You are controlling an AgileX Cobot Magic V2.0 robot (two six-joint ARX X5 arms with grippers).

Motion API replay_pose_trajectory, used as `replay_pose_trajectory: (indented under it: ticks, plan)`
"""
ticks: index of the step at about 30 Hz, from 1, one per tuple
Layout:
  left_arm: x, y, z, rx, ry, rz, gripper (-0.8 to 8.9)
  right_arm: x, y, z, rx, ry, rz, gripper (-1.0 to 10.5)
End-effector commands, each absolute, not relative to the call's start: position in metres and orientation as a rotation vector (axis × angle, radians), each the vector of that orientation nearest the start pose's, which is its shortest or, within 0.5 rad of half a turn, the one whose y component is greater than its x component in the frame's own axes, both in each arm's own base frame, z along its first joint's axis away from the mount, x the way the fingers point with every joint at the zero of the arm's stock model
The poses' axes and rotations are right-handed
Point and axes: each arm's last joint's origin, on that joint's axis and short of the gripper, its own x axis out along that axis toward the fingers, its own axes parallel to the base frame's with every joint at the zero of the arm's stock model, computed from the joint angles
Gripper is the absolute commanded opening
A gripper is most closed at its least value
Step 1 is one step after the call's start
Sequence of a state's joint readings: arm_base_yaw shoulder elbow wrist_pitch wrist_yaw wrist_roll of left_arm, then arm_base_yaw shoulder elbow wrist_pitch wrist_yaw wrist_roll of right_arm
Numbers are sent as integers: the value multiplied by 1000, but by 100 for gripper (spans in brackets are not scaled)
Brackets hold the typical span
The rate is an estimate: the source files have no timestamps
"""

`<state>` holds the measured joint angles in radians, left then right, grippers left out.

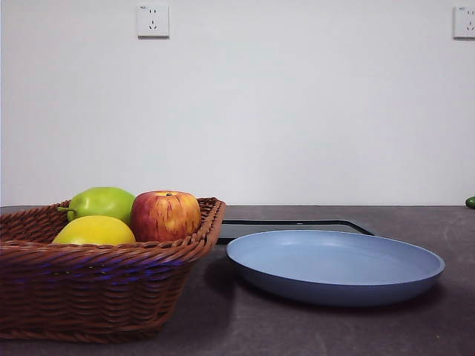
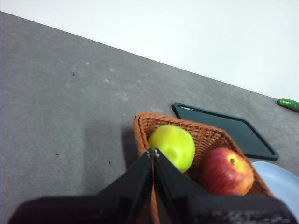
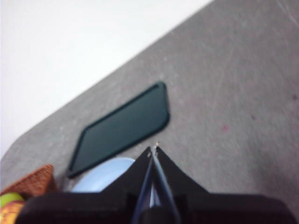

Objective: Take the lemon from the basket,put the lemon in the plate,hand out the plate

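No words, brands or numbers can be read anywhere. The wall socket [image 1: 153, 21] at the upper left of the front view carries a tiny mark in its corner, too small to make out. The second socket [image 1: 464, 21] at the upper right edge shows no legible marking either.

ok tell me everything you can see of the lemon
The lemon is a smooth, bright yellow oval, lying in the basket at its near side. Only its top shows above the braided rim. It sits in front of the green fruit and beside the apple, close to both. No gripper is near it.
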<state>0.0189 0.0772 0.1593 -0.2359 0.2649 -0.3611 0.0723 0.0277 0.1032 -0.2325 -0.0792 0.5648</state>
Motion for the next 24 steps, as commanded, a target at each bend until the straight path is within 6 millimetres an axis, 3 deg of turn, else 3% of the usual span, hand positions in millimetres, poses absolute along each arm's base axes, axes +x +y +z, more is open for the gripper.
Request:
replay_pose_trajectory:
  ticks: [1, 8, 13, 24]
  plan:
    - [88, -6, 207, -378, 196, -210, 7, 89, 9, 192, 536, 177, 112, 3]
    - [89, -8, 250, -358, 179, -291, 7, 91, 10, 233, 444, 225, 139, 3]
    - [98, -10, 276, -349, 245, -362, 7, 104, 12, 263, 397, 298, 179, 4]
    - [129, -16, 302, -348, 567, -600, 7, 149, 19, 310, 152, 580, 328, 4]
